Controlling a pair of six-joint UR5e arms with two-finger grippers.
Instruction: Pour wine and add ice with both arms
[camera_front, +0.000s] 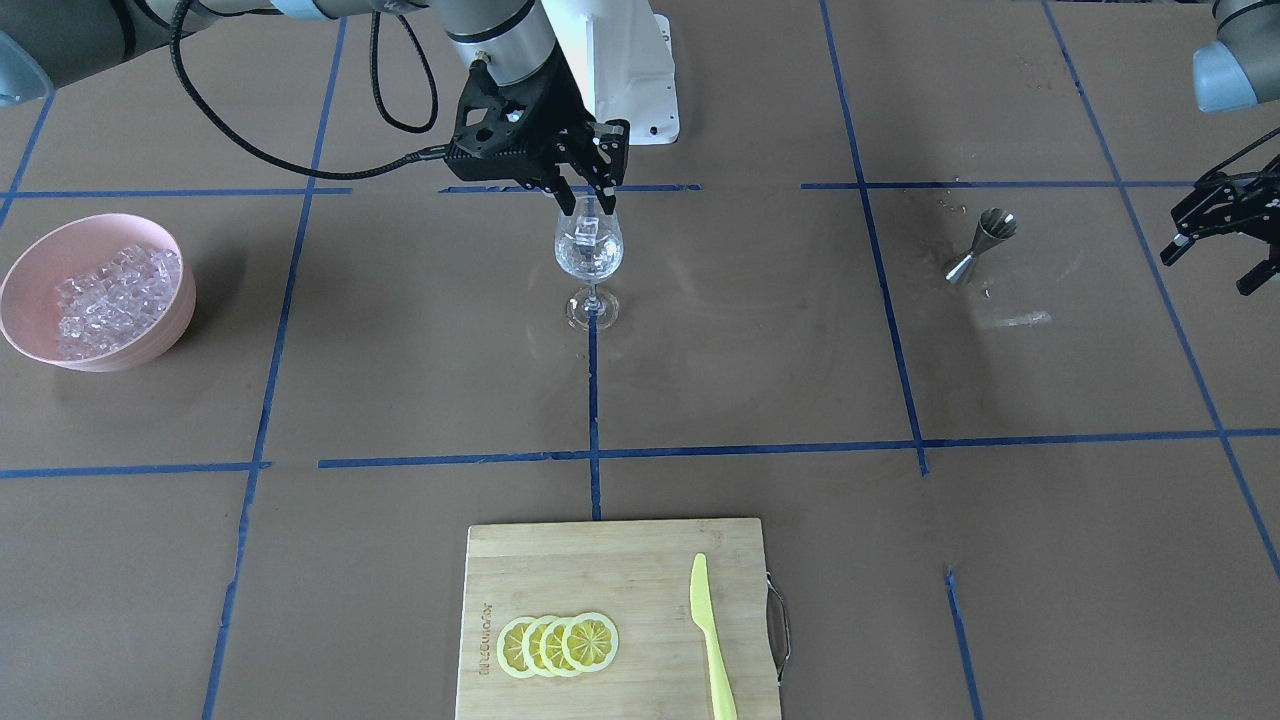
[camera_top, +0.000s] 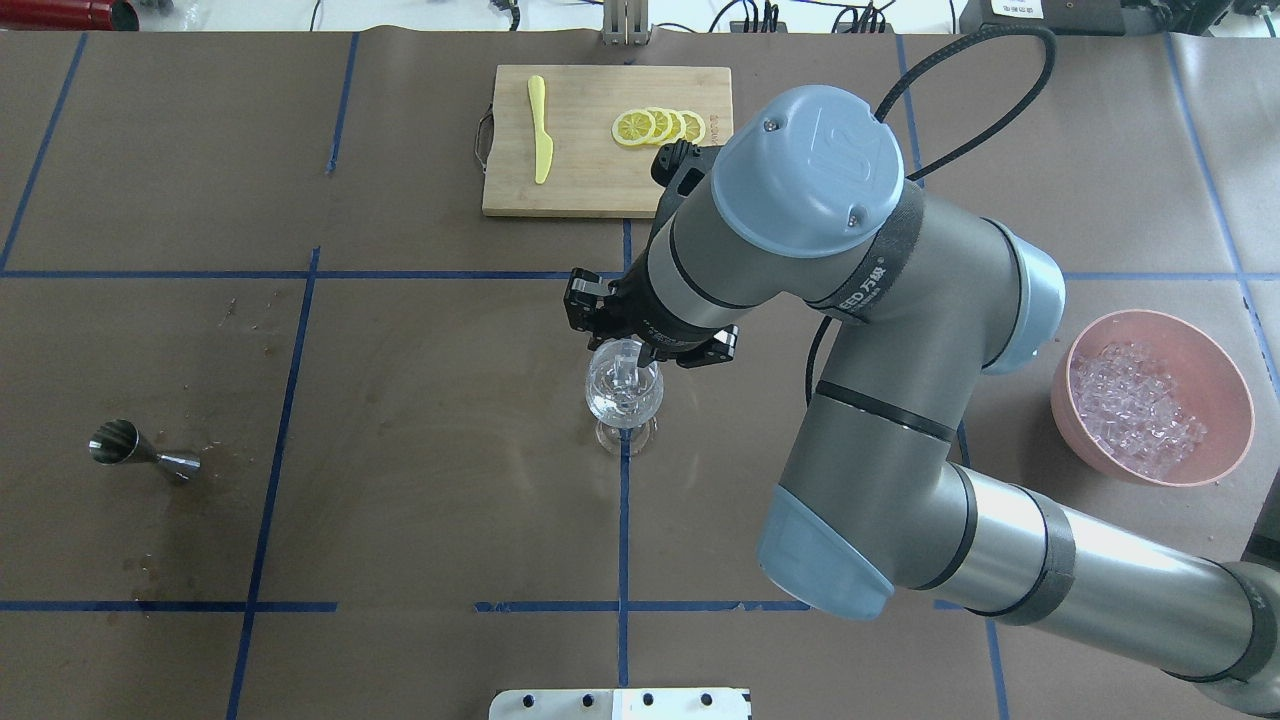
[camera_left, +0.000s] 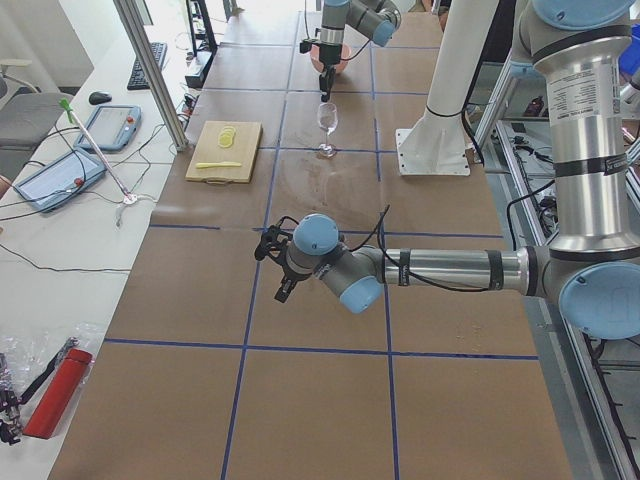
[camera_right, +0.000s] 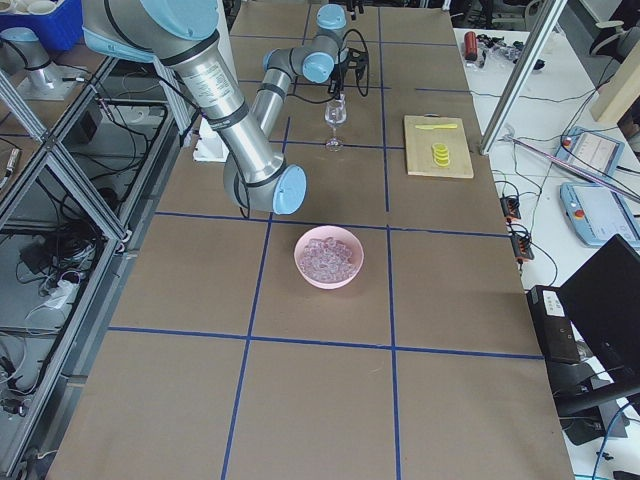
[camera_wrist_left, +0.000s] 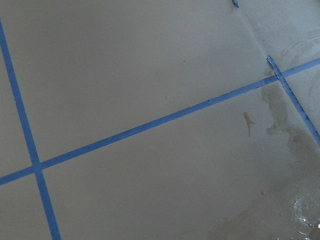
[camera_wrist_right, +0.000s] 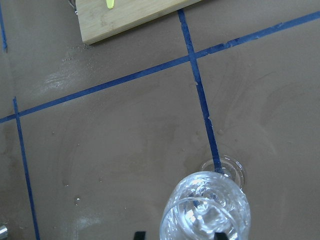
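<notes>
Frontally, the right gripper (camera_front: 587, 200) hangs part-open straight above the wine glass (camera_front: 589, 255), an ice cube (camera_front: 588, 228) just under its fingertips; the left gripper (camera_front: 1210, 262) idles spread, far off. Overhead, the other ice (camera_top: 1140, 405) sits in the pink bowl (camera_top: 1215, 365) on the right arm's side.

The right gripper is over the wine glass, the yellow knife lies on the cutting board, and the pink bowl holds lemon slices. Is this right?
One point is wrong. The pink bowl holds ice, not lemon slices; the lemon slices lie on the cutting board. The overhead exterior view shows it. The rest is right.
</notes>
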